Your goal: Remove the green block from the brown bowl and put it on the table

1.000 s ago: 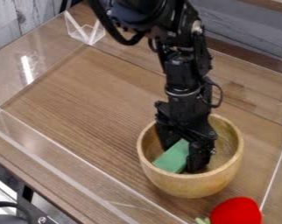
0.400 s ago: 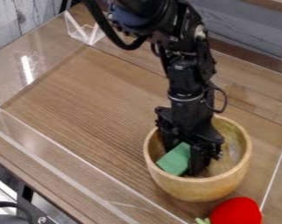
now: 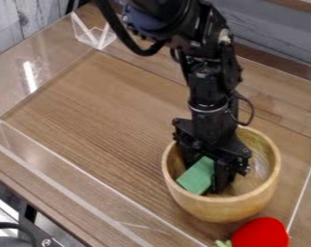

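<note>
Your gripper (image 3: 208,176) has its fingers pinched on the green block (image 3: 194,177), which sits tilted inside the brown bowl (image 3: 223,200). You have the grasp made; the lift out and the set-down on the table (image 3: 106,106) are left. A red object (image 3: 262,233) lies beside the bowl.

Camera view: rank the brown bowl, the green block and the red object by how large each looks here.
1. brown bowl, clearly largest.
2. red object, though it sits nearest the camera and is cut by the frame edge.
3. green block, partly hidden between the gripper fingers, so its rank against the red object is unsure.
</note>
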Controlling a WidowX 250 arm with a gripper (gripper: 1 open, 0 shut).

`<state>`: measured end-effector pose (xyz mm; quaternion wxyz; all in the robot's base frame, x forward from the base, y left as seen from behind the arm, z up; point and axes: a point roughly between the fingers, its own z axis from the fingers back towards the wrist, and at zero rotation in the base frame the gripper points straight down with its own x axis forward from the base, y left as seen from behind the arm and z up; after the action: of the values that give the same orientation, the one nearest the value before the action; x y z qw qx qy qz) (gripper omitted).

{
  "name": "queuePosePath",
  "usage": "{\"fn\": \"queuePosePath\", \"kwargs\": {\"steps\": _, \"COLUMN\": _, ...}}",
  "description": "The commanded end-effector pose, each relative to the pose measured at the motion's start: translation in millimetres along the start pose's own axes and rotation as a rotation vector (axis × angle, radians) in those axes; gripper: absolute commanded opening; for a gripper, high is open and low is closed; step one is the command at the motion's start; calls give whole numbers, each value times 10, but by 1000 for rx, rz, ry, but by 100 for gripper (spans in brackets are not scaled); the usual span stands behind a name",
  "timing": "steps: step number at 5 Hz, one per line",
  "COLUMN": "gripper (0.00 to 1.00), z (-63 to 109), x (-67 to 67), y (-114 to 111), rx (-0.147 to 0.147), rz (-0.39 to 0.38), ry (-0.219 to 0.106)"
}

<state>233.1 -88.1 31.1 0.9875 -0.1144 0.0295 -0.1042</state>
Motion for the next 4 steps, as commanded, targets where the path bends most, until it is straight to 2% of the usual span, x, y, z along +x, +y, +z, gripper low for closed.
{"fn": "queuePosePath", "kwargs": {"steps": 1, "gripper": 0, "z": 152, "x": 19, "y": -98, "rx": 2, "rz": -21, "ry": -16}}
{"fn": "queuePosePath", "kwargs": {"steps": 3, "gripper": 0, "z": 449, "x": -63, "y": 13, "rx": 16, "rz": -50, "ry": -21}}
{"fn": "queuePosePath", "kwargs": {"steps": 4, "gripper": 0, "z": 519, "x": -34, "y": 84, "rx": 26, "rz": -125, "ry": -18}}
